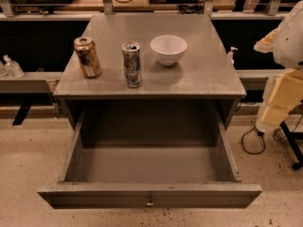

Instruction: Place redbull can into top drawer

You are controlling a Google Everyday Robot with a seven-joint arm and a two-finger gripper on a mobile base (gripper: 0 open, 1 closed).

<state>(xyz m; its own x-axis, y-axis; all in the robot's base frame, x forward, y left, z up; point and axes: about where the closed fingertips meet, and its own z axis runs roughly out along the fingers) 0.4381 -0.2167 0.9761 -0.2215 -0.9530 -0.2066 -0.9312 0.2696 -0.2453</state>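
Observation:
The redbull can (131, 64), slim with a silver and dark-blue pattern, stands upright on the grey cabinet top, near its front edge and left of centre. The top drawer (149, 196) below it is pulled fully open, and its inside is bare. A small metal knob sits at the centre of the drawer's front panel. My gripper (277, 105) hangs on the white and cream arm at the right edge of the view. It is beside the cabinet's right side, far from the can, and holds nothing that I can see.
A wider golden-brown can (87, 56) stands left of the redbull can. A white bowl (168, 49) sits to its right, further back. A black cable (251, 143) lies on the speckled floor at the right. Shelving and rails run behind the cabinet.

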